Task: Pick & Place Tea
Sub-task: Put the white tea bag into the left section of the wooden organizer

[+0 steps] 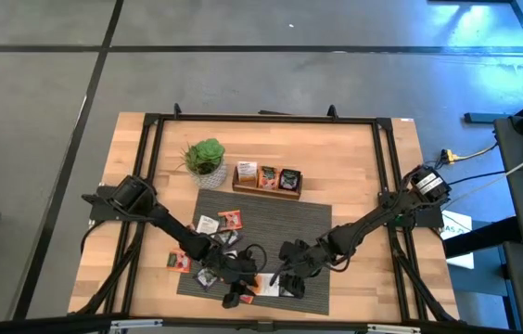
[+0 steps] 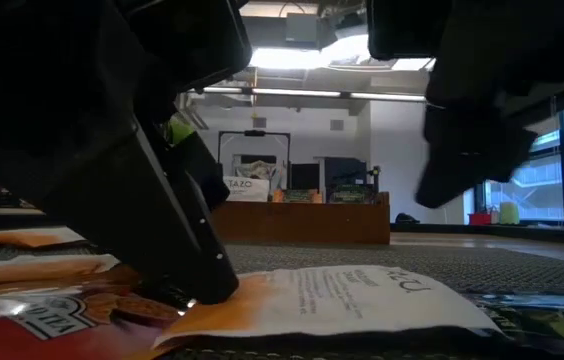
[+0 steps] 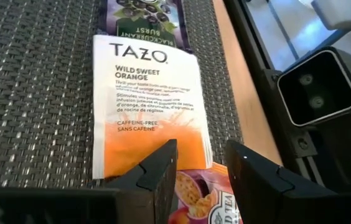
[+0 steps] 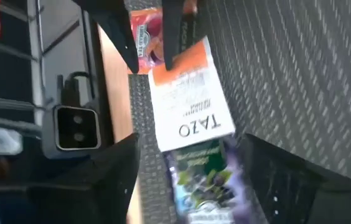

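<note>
White-orange Tazo sachet [image 3: 147, 112] flat on mat; left tool [image 3: 201, 171] & right tool [image 4: 191, 168] both released.

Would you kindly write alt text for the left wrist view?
The left gripper, fingers open, hovers over a white-and-orange Tazo tea sachet lying flat on the grey woven mat. A dark blackcurrant sachet lies beyond it.

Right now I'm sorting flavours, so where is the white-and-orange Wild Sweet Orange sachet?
The white-and-orange Wild Sweet Orange sachet lies flat at the near edge of the grey woven mat, between the dark blackcurrant sachet and a red-orange sachet.
</note>
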